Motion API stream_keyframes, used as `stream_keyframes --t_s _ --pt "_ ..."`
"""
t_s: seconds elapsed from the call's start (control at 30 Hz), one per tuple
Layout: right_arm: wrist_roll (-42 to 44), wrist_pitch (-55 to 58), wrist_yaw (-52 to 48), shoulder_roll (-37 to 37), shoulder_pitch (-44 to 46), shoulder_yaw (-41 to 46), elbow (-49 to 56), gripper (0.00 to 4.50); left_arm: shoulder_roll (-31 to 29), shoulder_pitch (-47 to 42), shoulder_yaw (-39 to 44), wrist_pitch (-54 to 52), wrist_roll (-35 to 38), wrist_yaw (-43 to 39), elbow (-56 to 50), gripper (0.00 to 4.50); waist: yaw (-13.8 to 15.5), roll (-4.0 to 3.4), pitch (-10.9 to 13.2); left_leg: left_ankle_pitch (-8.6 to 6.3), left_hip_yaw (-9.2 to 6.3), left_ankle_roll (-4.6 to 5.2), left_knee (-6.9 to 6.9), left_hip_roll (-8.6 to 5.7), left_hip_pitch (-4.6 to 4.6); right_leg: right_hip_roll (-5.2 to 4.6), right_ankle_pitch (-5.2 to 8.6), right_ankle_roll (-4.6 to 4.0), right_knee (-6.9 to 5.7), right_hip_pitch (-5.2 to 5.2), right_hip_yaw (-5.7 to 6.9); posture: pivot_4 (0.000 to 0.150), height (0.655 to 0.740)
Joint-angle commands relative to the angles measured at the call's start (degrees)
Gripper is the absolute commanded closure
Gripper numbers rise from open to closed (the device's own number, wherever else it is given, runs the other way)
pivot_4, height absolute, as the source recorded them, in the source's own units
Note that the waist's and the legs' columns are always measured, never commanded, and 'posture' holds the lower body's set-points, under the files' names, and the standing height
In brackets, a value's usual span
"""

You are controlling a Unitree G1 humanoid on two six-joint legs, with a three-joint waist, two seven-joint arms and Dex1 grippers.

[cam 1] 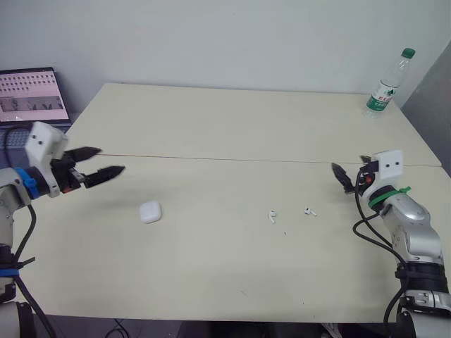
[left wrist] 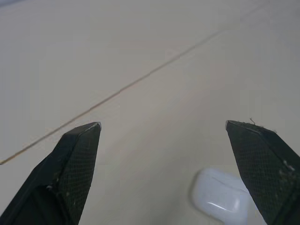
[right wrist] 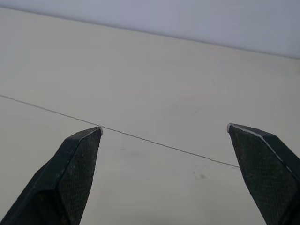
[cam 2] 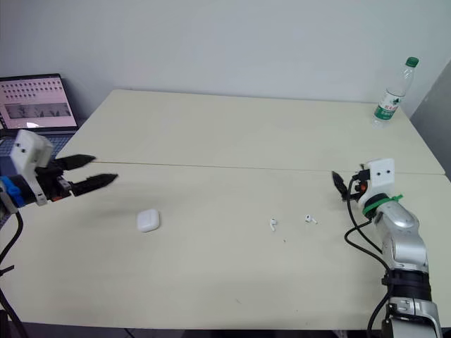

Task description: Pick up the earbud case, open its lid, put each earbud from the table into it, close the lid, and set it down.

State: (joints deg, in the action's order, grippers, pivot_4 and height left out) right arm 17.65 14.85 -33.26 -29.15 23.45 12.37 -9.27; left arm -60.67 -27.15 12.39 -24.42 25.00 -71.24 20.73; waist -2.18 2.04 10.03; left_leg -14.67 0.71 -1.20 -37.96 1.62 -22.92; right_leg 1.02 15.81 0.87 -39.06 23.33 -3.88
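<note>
Left eye view: bottle (cam 1: 385,87) and laptop (cam 1: 32,95) well apart from earbud case (cam 1: 150,212)

- A pale cream table (cam 1: 232,120), with a thin seam (cam 1: 211,158) running across it from side to side.
- A white earbud case (cam 1: 150,212) lies shut on the near left part.
- The first earbud (cam 1: 271,216) lies right of centre, with the second earbud (cam 1: 309,210) just beside it.
- A water bottle (cam 1: 385,88) stands upright at the far right corner.
</note>
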Motion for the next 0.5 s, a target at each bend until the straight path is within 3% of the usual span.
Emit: stream_keyframes --t_s 0.03,0.3,0.5 --pt "5.73 3.03 -8.84 -1.66 2.95 -1.83 5.69 0.0 -3.09 -3.15 -4.04 0.17 -0.94 -8.05 -2.04 0.04 0.01 0.0 0.0 0.0 -0.03 0.0 -0.01 0.02 0.0 0.01 0.01 -0.01 -0.02 0.0 0.0 0.15 0.74" --pt "17.0 15.66 -20.33 0.87 5.21 -13.04 21.5 0.0 -2.92 -4.11 -14.37 10.08 -7.8 -20.49 -0.14 0.04 0.04 -0.04 0.02 0.0 -0.18 0.0 -0.01 0.06 -0.04 0.08 0.08 -0.13 -0.05 0.01 0.04 0.15 0.74" --pt "19.29 19.14 -20.84 3.7 6.09 -18.88 29.03 0.0 0.47 -6.26 -19.17 20.38 -13.89 -21.13 7.59 0.04 0.36 -0.04 0.02 0.0 -0.23 0.0 -0.04 0.04 -0.06 0.07 0.09 -0.15 -0.05 0.01 0.14 0.15 0.74"
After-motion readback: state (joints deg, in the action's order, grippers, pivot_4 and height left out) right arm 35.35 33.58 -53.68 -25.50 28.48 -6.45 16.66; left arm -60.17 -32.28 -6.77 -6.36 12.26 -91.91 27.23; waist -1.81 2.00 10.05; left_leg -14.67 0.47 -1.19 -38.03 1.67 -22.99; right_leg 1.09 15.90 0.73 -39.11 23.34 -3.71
